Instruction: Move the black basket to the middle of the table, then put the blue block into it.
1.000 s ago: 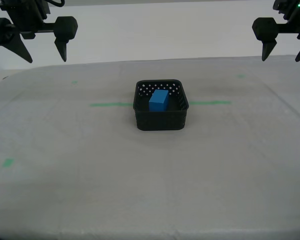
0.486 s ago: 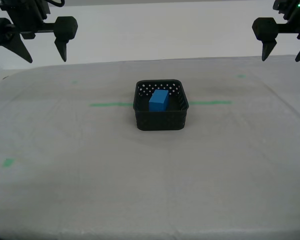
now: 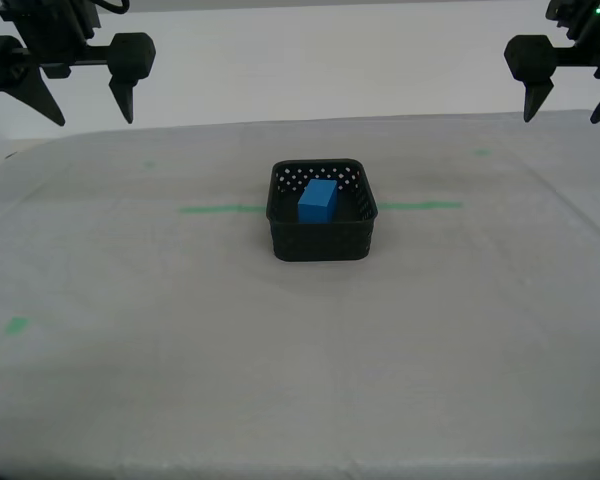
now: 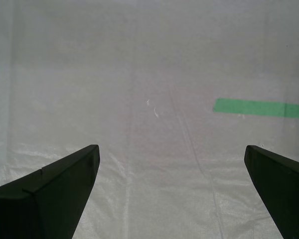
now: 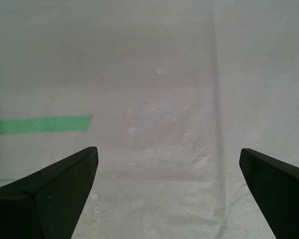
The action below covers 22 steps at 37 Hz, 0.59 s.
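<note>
The black basket stands on the table near its middle in the exterior view, on the green tape line. The blue block lies inside it. Two raised arms hang apart from the basket, one gripper at the exterior view's upper left and another gripper at its upper right, both with fingers spread. The wrist views do not tell which is which. My first gripper is open over bare cloth. My second gripper is open over bare cloth too. Neither holds anything.
Small green tape marks dot the cloth. A green tape strip shows in the first wrist view, and another green tape strip in the second wrist view. The table's curved far edge runs behind the basket.
</note>
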Available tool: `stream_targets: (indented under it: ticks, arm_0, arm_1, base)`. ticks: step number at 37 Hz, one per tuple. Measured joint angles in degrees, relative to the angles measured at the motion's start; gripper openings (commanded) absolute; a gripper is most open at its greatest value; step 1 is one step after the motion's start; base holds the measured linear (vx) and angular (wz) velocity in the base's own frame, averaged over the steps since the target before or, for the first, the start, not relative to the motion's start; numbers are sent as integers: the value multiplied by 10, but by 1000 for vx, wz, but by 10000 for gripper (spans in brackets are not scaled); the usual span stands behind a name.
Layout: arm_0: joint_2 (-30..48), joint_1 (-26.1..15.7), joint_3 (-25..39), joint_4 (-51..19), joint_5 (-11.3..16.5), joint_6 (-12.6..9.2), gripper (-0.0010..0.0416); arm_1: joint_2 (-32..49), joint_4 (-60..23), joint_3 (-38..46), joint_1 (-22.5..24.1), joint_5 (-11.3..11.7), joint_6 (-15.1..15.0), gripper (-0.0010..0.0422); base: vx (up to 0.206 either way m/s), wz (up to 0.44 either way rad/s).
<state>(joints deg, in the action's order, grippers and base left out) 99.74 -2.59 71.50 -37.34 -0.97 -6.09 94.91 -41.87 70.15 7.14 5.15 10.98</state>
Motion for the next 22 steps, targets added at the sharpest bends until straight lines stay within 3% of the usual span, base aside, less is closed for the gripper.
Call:
stream_targets:
  ticks: [22]
  arm_0:
    - [0, 0, 0, 0, 0, 0, 398]
  arm_1:
    - [0, 0, 0, 0, 0, 0, 400]
  base:
    - [0, 0]
